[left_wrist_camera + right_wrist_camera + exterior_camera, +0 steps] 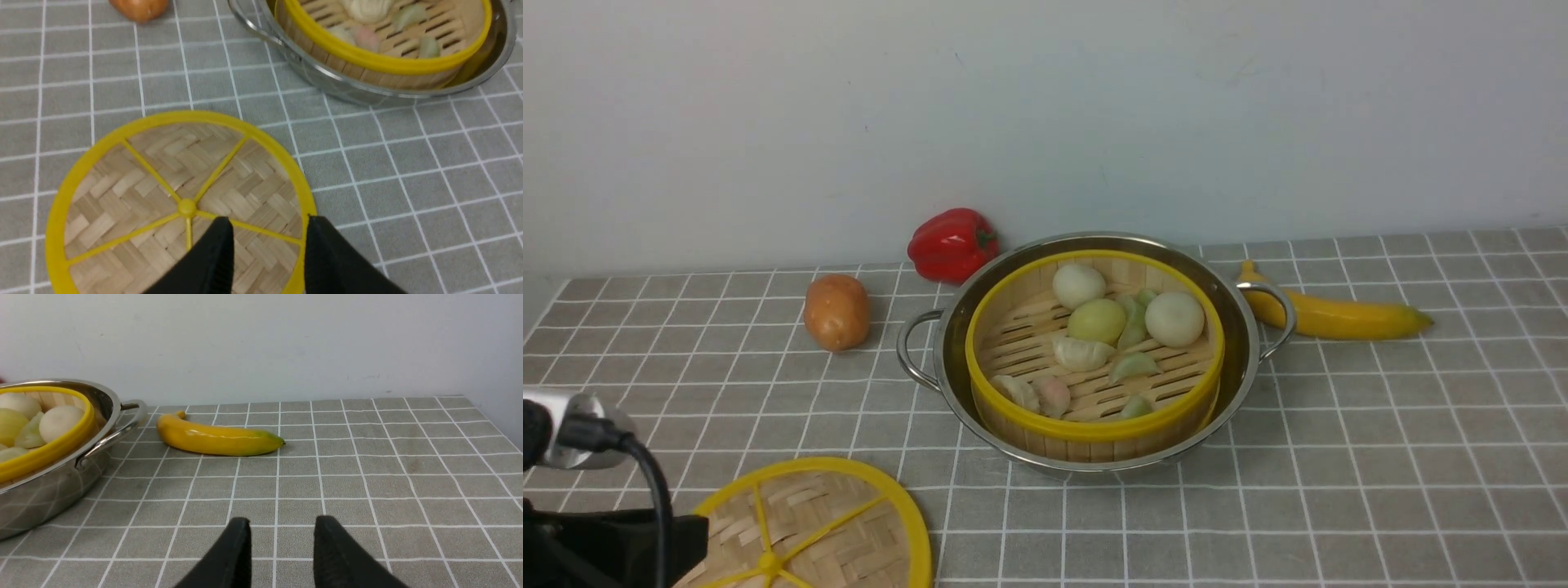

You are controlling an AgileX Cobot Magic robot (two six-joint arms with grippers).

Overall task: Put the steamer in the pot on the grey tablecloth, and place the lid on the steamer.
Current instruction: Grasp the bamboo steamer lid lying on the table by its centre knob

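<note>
The steamer (1094,429), a bamboo basket with a yellow rim, sits inside the shiny pot (1245,327) on the grey tablecloth (1339,457), with buns and dumplings (1097,320) in it. Its top is uncovered. The lid (809,523), a woven disc with yellow spokes, lies flat on the cloth at the near left. In the left wrist view my left gripper (269,222) is open over the lid (163,196), its fingers still well above it. My right gripper (280,522) is open and empty above bare cloth, to the right of the pot (49,490).
A red pepper (952,243) and a potato (836,311) lie behind and left of the pot. A banana (1339,317) lies right of the pot's right handle. A pale wall closes off the back of the table.
</note>
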